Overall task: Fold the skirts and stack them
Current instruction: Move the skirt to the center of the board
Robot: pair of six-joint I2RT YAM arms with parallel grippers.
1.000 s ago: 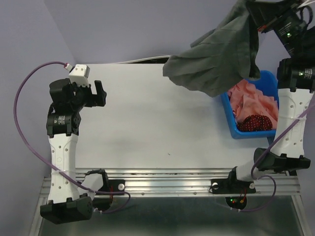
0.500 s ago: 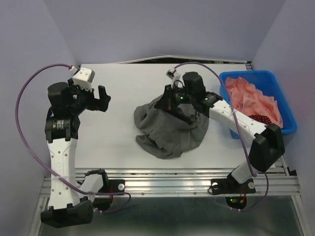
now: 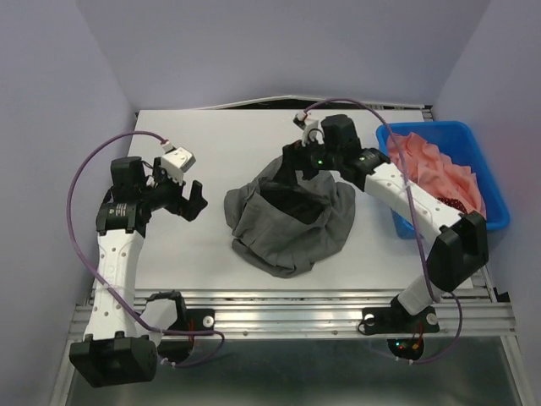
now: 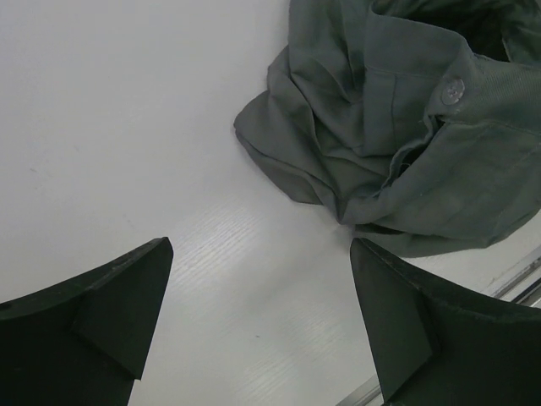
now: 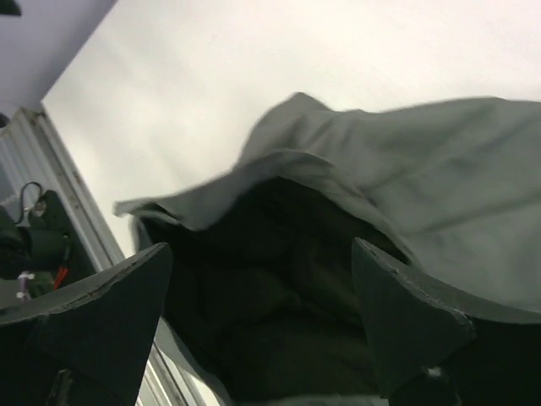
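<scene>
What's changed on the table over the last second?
The right gripper swung the grey skirt down from high near the blue bin onto the middle of the table, then opened and let it go in a crumpled heap. The left gripper moved nearer the skirt, open throughout. The bin stayed put.

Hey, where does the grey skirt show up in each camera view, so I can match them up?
Top external: the grey skirt lies crumpled mid-table, slightly right of centre.
Left wrist: the skirt fills the upper right of the picture.
Right wrist: the skirt fills the centre and right, seen close up.
Shared landmark: the white table beneath it.
</scene>
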